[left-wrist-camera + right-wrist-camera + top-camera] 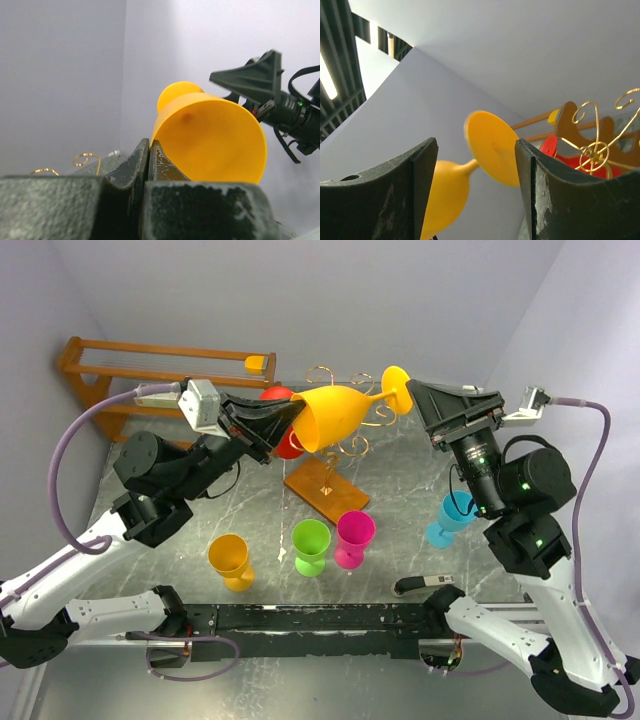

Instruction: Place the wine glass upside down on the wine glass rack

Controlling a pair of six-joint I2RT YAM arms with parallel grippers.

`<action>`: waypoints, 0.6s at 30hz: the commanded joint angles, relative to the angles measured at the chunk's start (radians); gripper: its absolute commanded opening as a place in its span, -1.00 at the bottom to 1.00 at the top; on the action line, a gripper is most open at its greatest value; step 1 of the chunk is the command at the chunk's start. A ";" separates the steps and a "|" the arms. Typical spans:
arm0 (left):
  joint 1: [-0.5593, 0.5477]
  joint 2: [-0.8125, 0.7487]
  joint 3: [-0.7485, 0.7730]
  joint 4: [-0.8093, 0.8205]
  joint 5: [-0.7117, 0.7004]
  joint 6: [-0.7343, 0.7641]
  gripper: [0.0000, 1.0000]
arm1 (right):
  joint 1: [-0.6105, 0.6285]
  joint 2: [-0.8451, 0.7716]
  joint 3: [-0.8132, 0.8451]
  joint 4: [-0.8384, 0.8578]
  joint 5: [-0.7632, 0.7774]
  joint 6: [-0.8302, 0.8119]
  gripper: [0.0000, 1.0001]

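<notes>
A yellow wine glass (pixel 335 415) hangs on its side above the table, bowl to the left and round foot to the right. My left gripper (pixel 283 430) is shut on the rim of its bowl (pixel 215 135), jaws pinched tight (pixel 149 145). My right gripper (pixel 412 395) is open at the foot end. In the right wrist view the foot (pixel 492 147) sits between the fingers (pixel 476 142), close to the right one, with no grip on it. The wine glass rack (pixel 345 445), gold wire on an orange-brown base (pixel 327 490), stands just below and behind the glass.
A red glass (pixel 288 445) shows partly behind the yellow bowl, by the rack. Orange (pixel 230 558), green (pixel 310 543), magenta (pixel 353 537) and blue (pixel 452 517) glasses stand on the marbled table. A brown wooden shelf (pixel 150 365) is at the back left. A black tool (pixel 425 583) lies near the front.
</notes>
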 commanded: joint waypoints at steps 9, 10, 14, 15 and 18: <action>0.005 0.013 -0.055 0.267 -0.031 0.048 -0.86 | -0.004 0.038 0.074 -0.137 -0.023 0.242 0.16; 0.004 0.016 -0.051 0.270 -0.027 0.047 -0.86 | -0.003 0.042 0.074 -0.125 -0.032 0.251 0.16; 0.004 0.035 -0.056 0.300 -0.018 0.036 -0.86 | -0.002 0.048 0.020 0.027 -0.122 0.321 0.17; 0.005 0.042 -0.055 0.303 -0.014 0.034 -0.86 | -0.004 0.054 0.012 0.051 -0.137 0.343 0.16; 0.005 0.055 -0.054 0.308 0.000 0.035 -0.86 | -0.003 0.069 -0.004 0.061 -0.134 0.425 0.04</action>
